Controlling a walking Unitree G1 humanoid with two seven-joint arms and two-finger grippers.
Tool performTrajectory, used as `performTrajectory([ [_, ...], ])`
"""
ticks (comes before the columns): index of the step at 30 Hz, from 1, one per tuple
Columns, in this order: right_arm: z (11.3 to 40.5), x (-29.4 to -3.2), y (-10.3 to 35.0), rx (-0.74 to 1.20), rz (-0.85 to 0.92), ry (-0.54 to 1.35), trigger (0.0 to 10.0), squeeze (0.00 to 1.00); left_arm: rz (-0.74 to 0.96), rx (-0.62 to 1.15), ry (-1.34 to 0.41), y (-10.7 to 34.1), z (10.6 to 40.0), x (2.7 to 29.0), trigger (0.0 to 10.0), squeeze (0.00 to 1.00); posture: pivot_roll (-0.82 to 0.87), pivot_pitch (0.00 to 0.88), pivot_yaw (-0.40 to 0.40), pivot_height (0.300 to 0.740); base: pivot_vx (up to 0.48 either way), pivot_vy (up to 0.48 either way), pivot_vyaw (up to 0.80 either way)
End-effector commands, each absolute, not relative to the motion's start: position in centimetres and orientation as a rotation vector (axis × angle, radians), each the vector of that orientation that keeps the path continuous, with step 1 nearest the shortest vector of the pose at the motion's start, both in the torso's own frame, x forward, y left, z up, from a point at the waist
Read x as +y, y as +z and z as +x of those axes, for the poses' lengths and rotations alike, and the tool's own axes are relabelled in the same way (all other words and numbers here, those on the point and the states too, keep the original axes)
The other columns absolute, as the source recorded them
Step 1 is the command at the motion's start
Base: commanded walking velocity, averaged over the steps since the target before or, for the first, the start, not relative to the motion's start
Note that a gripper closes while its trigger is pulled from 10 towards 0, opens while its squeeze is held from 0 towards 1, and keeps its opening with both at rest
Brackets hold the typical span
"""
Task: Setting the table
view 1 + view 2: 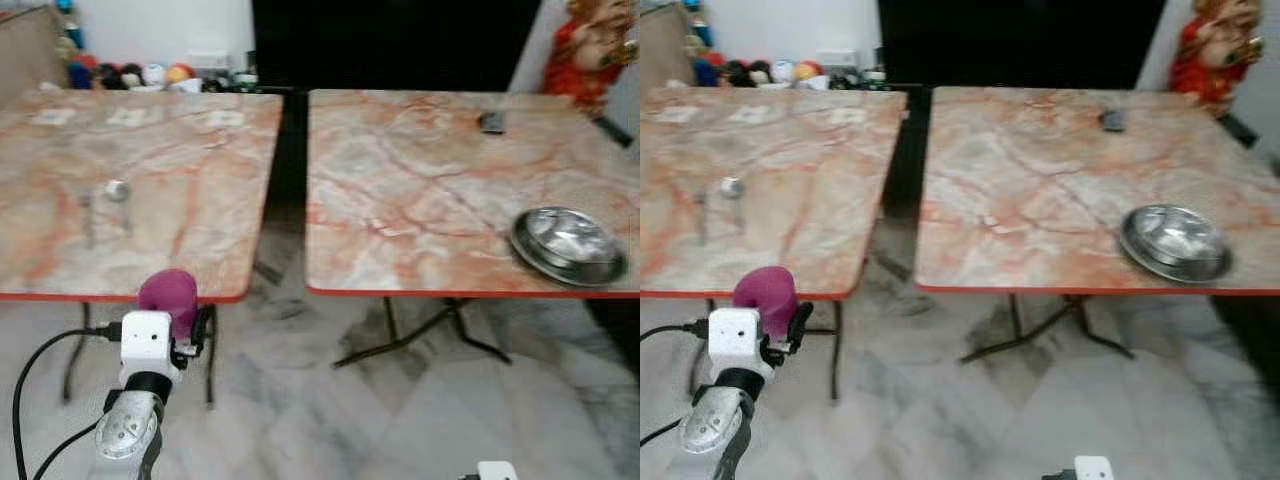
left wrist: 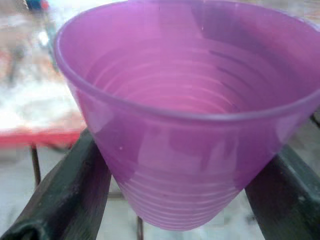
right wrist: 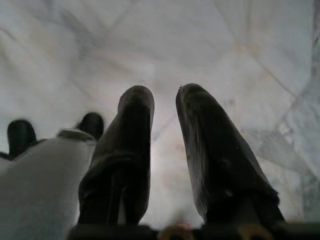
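Two marble-topped tables stood side by side, the left table (image 1: 190,170) bearing a spoon (image 1: 118,192), the right table (image 1: 420,190) a steel plate (image 1: 568,244) near its front edge; the left gripper (image 2: 185,165) was clamped on a purple cup (image 2: 185,120), held before the left table; the right gripper (image 3: 165,150) hung over the floor (image 3: 175,40), fingers slightly apart.

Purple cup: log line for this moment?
left gripper: holding purple cup | before left table | right gripper: idle, empty | steel plate: right table

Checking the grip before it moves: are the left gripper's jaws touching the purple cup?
Touching. The left wrist view shows both black jaws of the left gripper pressed against opposite sides of the purple cup, no gap.
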State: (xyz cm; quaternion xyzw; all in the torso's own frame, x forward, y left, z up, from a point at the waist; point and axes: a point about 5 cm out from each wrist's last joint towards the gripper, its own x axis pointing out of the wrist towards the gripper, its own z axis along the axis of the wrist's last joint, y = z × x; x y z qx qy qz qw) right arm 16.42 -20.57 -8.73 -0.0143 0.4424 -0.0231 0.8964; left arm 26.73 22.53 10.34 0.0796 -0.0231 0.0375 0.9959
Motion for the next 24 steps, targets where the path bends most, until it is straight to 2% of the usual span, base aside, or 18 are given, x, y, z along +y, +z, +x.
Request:
performTrajectory([
  [1,16.2,-20.4,-8.9,0.931,-0.022,-0.046,10.0,0.00,0.171,-0.064,0.076,10.9,26.9,22.5,10.0,0.00,0.04,0.102,-0.024,0.740,0.000,-0.446,0.00],
  [9,16.3,-20.4,-8.8,0.928,-0.016,-0.052,10.0,0.00,0.185,-0.064,0.060,10.9,26.9,22.4,10.0,0.00,0.04,0.107,-0.026,0.740,0.000,-0.448,0.00],
  [18,16.3,-20.5,-8.8,0.926,-0.019,-0.050,10.0,0.00,0.235,-0.055,0.074,11.1,26.3,24.0,10.0,0.00,0.04,0.112,-0.029,0.740,0.000,-0.450,0.00],
  [24,16.3,-20.5,-8.8,0.925,-0.020,-0.049,10.0,0.00,0.235,-0.053,0.071,11.1,26.4,23.8,10.0,0.00,0.04,0.109,-0.030,0.740,0.000,-0.450,0.00],
])
